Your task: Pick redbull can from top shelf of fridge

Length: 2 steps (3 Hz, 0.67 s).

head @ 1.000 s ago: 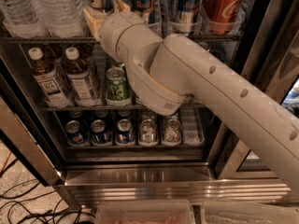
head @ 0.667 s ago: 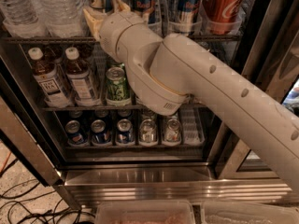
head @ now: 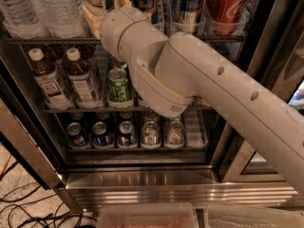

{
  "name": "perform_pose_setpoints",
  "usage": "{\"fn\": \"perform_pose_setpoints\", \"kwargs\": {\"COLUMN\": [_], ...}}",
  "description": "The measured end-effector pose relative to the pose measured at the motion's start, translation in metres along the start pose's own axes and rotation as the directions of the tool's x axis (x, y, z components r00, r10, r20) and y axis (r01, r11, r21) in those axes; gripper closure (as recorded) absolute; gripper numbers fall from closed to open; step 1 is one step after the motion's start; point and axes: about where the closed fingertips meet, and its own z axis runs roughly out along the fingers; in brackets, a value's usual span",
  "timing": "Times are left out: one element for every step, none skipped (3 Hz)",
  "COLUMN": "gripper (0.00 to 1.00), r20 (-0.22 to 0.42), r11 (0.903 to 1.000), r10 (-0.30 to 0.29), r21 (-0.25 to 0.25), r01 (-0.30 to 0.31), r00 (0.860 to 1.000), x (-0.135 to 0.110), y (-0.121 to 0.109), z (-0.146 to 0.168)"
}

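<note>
One redbull can (head: 145, 1) | top shelf (head: 28, 40) | just right of gripper (head: 104, 3) spread jaws

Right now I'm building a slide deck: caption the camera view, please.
Tan two-finger gripper at the steel drinks fridge's dark wire top shelf, beside slim silver-and-blue aluminium cans.

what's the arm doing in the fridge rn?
One robot arm is reaching into the fridge. Its gripper is up at the top shelf, just left of a redbull can. That can stands in the shelf row with another like it and a red Coca-Cola can, with water bottles further left. The redbull can is on the shelf, not yet picked.
</note>
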Motion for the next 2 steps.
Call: {"fn": "perform_pose_setpoints", "kwargs": {"gripper": [1.00, 1.00], "r20": [0.038, 0.074], "r11": [0.9996, 0.9983], "r10": [-0.028, -0.051], "r21": [-0.010, -0.025], "r01": [0.028, 0.053], "r00": [0.999, 0.996], "x": [-0.016, -0.028], "y": [0.003, 0.007], "z": [-0.001, -0.001]}}
